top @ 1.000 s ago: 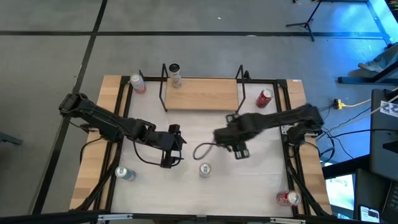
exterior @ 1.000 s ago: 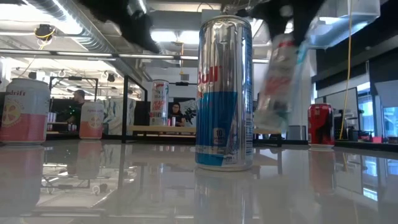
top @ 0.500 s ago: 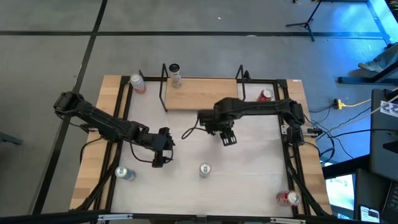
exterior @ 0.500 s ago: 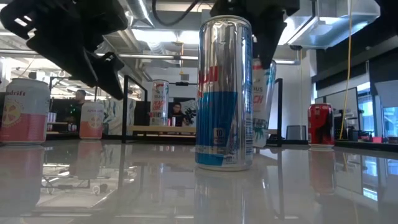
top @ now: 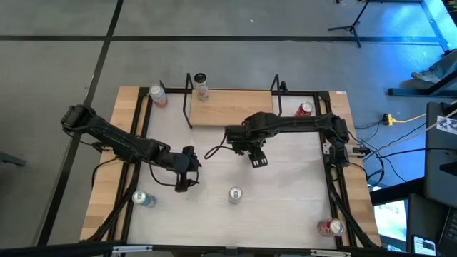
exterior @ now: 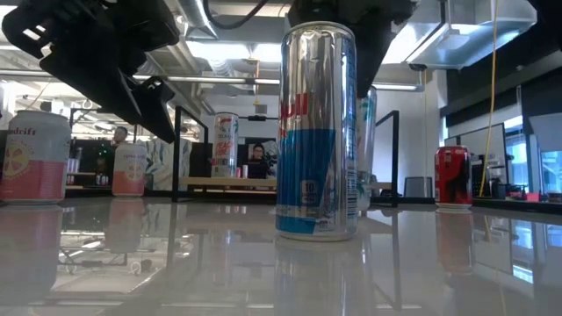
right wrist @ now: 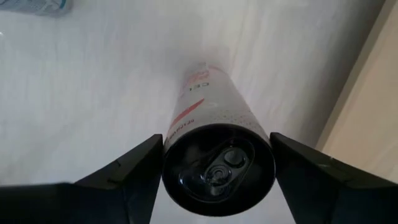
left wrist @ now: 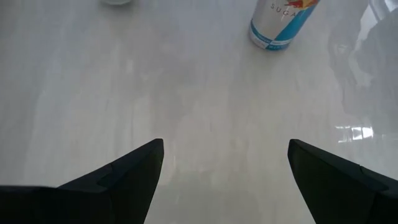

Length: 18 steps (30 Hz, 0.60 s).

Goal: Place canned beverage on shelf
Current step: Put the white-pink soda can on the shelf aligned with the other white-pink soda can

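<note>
open-plan lab: exposed ceiling ducts (exterior: pixel 97 39), people at desks (exterior: pixel 256 162).

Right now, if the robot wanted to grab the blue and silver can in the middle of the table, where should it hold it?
Probably around its smooth round side, near the middle of its height. The blue and silver can stands upright and alone on the white table, so fingers could come down from above, one on each side. The left gripper is open and close by.
</note>
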Motion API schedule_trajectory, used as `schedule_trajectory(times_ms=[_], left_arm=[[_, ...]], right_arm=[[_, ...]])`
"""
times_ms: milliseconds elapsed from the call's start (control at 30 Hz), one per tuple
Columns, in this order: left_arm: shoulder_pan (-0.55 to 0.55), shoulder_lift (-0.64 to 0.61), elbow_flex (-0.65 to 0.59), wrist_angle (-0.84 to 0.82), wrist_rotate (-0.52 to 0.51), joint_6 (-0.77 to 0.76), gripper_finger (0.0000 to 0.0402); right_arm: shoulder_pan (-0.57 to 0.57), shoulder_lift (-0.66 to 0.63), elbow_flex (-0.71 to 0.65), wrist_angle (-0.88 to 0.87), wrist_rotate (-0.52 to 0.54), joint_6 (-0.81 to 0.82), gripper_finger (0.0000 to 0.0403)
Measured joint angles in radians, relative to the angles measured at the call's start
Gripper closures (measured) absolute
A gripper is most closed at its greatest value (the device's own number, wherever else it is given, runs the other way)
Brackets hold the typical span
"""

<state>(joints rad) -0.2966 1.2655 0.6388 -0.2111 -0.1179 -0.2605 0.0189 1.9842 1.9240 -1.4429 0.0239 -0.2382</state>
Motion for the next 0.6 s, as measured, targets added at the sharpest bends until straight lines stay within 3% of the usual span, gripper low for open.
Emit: schedule_trajectory(times_ms=[600], left_arm=[[0.000,0.000,0.000,0.004,0.000,0.034,0.0068]], right_arm=[[0.000,-0.002,0.000,0.051,0.018,0.021,0.0123]])
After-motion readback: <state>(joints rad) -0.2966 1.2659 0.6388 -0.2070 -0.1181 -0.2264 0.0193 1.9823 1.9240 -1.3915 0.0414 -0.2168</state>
